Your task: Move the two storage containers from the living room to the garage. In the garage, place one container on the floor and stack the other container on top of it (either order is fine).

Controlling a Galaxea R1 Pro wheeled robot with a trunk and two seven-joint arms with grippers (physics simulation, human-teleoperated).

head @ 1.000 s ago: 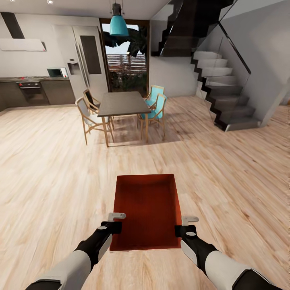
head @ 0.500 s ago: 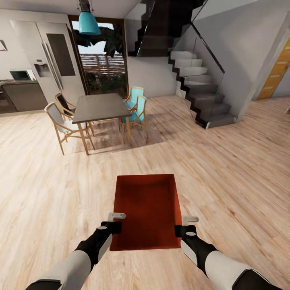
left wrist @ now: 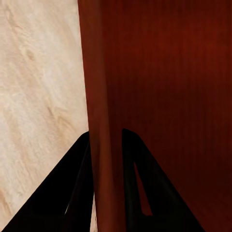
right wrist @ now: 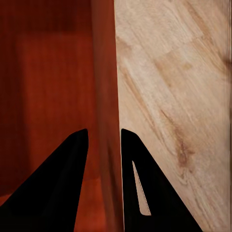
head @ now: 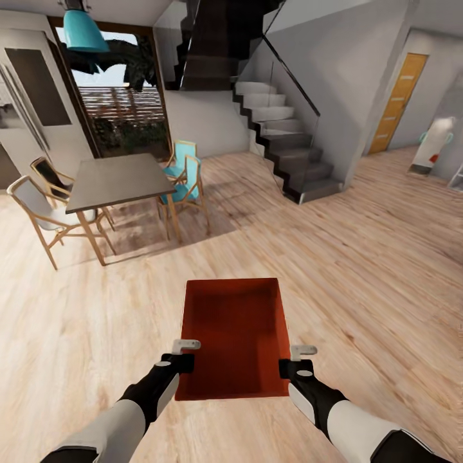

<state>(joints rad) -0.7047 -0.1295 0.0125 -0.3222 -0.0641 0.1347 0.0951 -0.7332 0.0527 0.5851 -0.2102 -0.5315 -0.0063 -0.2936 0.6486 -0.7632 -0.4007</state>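
You had 1 storage container (head: pixel 233 337) carried out in front of you, clear of the wood-plank floor (head: pixel 360 270), with the left tool (head: pixel 184 354) clamped on its left wall and the right tool (head: pixel 297 360) clamped on its right wall. Both wrist views backed that up: each pair of black fingers (left wrist: pixel 79 193) straddled a thin orange-red wall, 1 finger inside and 1 outside, closed down tight on it.

You weren't in the garage yet. Dining table (head: pixel 116 181) with its chairs (head: pixel 183 183) sat off to the left, stairs (head: pixel 286 151) ahead, and a honey-wood door (head: pixel 399 99) showed far right, which I'd guess was your way out.

Tip for the haul: I'd have kept both arms locked at the same height so the box didn't twist between 2 thin-wall pinches, and turned the base gently. Those walls looked slippery, so a jerky turn could've let 1 side slide out.
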